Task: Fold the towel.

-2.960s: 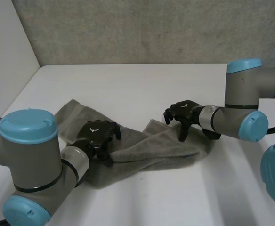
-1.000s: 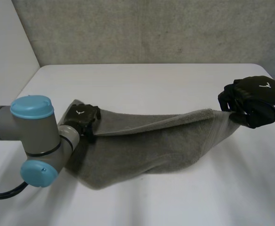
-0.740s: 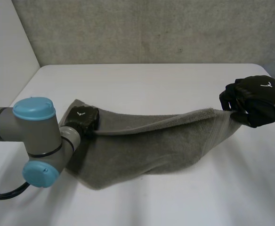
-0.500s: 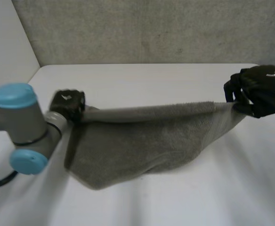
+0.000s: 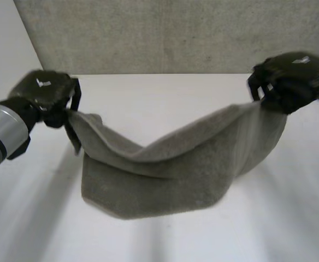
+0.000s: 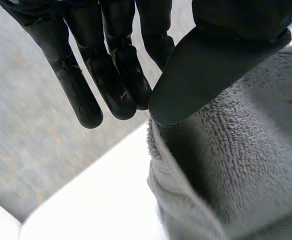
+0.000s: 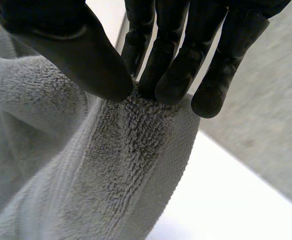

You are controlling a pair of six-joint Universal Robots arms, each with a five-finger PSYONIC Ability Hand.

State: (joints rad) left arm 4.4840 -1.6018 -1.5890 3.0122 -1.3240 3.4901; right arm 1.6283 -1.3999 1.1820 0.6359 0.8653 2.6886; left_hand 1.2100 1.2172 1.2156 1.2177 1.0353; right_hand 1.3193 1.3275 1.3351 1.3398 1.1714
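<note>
The fingers of the left hand hang close together and almost straight. The thumb presses its tip against them, and one corner of the towel is pinched in that grip, with the terry edge rising just to the thumb tip. In the right wrist view the fingers of the right hand are also pressed side by side. Their tips and the thumb close on the thick hem at the towel's other upper corner, and the cloth falls away below them in soft ridges.

From the head view there are two hands and one towel. The left hand is raised at the left side and the right hand at the right side, well apart and at about the same height. The single grey towel is slung between them above the middle of the bench. Its upper edge dips in a deep curve between the two pinched corners, and the rest hangs in a broad pouch. Its lowest edge is near the bench surface, but I cannot tell whether it touches.

One grey forearm, the left arm, leads out from the left hand toward the near left edge. Behind the one white bench stands a rough grey wall.
</note>
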